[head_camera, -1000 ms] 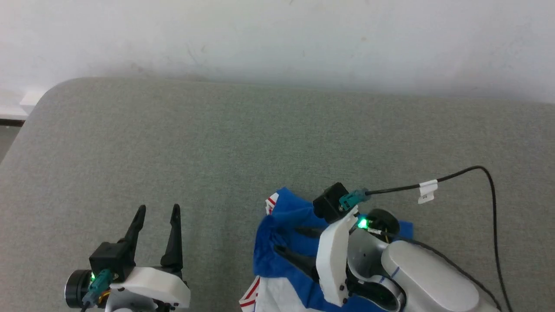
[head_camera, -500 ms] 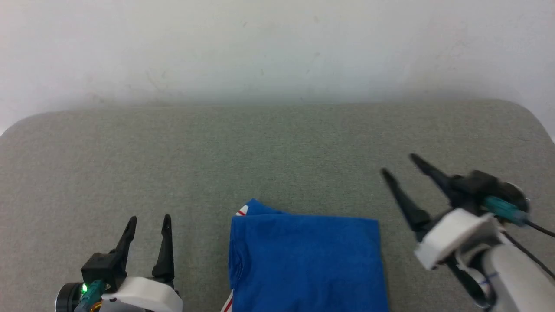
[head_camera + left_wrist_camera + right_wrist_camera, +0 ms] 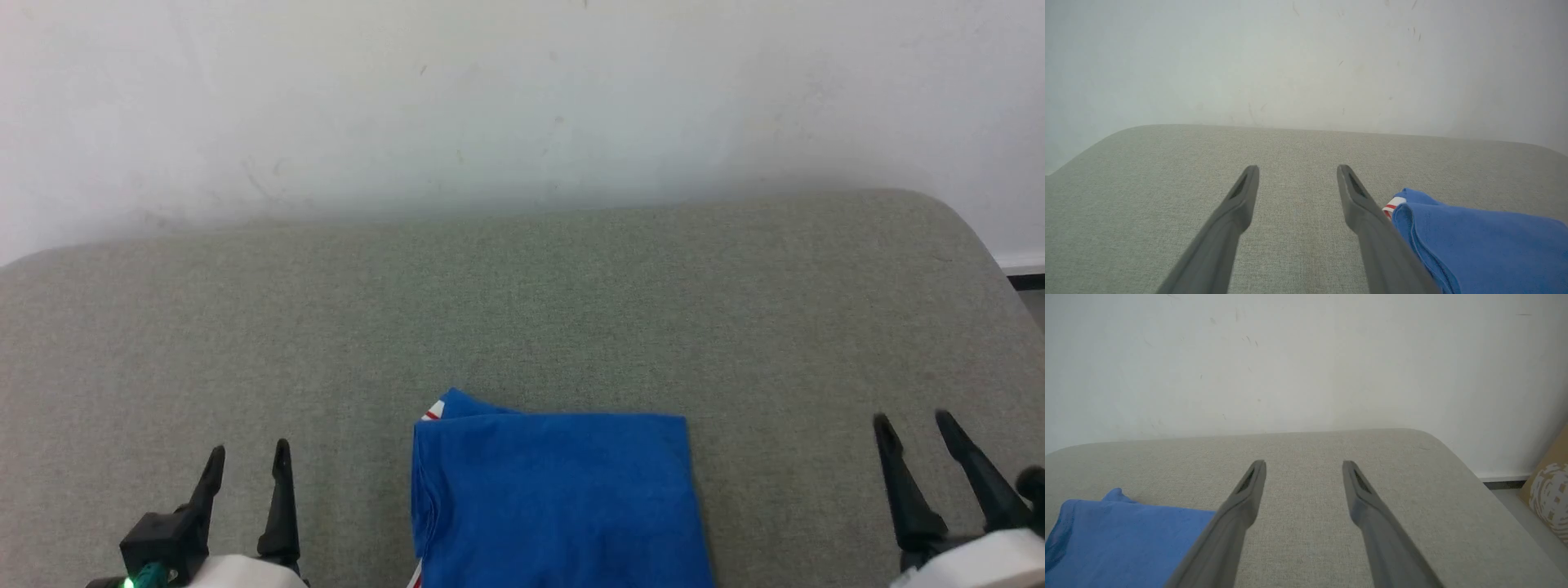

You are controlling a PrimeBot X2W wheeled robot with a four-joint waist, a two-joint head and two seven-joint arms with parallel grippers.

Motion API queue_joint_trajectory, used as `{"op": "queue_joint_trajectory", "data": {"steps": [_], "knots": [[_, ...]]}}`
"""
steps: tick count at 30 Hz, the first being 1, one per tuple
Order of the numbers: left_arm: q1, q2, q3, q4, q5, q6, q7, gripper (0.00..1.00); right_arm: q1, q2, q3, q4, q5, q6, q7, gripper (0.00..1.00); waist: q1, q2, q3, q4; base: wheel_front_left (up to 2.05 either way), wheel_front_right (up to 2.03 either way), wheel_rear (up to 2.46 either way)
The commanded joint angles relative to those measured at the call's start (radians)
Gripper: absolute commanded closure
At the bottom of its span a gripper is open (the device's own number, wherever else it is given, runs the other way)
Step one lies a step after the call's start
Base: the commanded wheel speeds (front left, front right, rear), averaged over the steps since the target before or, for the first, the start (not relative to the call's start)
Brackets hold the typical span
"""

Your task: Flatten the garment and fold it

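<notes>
**Jersey folded at the near edge, both grippers let go**
The left gripper [image 3: 249,447] and right gripper [image 3: 912,419] flank the garment [image 3: 555,498], fingers spread and empty. It lies as a neat blue rectangle at the grey fabric surface's [image 3: 522,310] near edge, so the folding looks finished. Striped trim [image 3: 431,411] peeks out; no lettering shows.

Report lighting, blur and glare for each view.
Head view: even, soft light, no glare, the garment sharp, faint shadow low on the wall. Left wrist view: left claw soft-edged near the lens, wall hazy. Right wrist view: right claw likewise soft, cushion weave crisp.
</notes>
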Motion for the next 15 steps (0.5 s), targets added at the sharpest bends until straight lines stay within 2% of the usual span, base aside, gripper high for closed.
{"op": "queue_joint_trajectory", "data": {"steps": [1, 5, 9, 12, 15], "knots": [[0.012, 0.007, 0.005, -0.005, -0.005, 0.008, -0.004, 0.0, 0.014, 0.012, -0.02, -0.004, 0.013, -0.001, 0.012, 0.0, 0.0001, -0.0001, -0.001, -0.001, 0.0, 0.0, 0.0], [0.023, 0.011, 0.014, -0.009, -0.013, 0.013, -0.004, 0.0, 0.029, 0.049, -0.147, 0.039, 0.105, -0.001, 0.058, 0.0, 0.0001, -0.0001, -0.002, 0.003, 0.0, 0.0, 0.0], [0.029, 0.009, 0.019, -0.012, -0.017, 0.015, -0.004, 0.0, 0.007, 0.052, -0.247, 0.148, 0.265, -0.001, 0.171, 0.0, 0.0001, -0.0001, -0.003, 0.015, 0.0, 0.0, 0.0], [0.029, 0.007, 0.019, -0.014, -0.017, 0.017, -0.004, 0.0, -0.015, 0.059, -0.272, 0.24, 0.42, -0.001, 0.321, 0.0, 0.0001, -0.0001, -0.002, 0.034, 0.0, 0.0, 0.0], [0.023, 0.003, 0.017, -0.013, -0.015, 0.015, -0.004, 0.0, -0.023, 0.061, -0.266, 0.332, 0.526, -0.001, 0.484, 0.0, 0.0001, -0.0001, 0.0, 0.059, 0.0, 0.0, 0.0]]}}
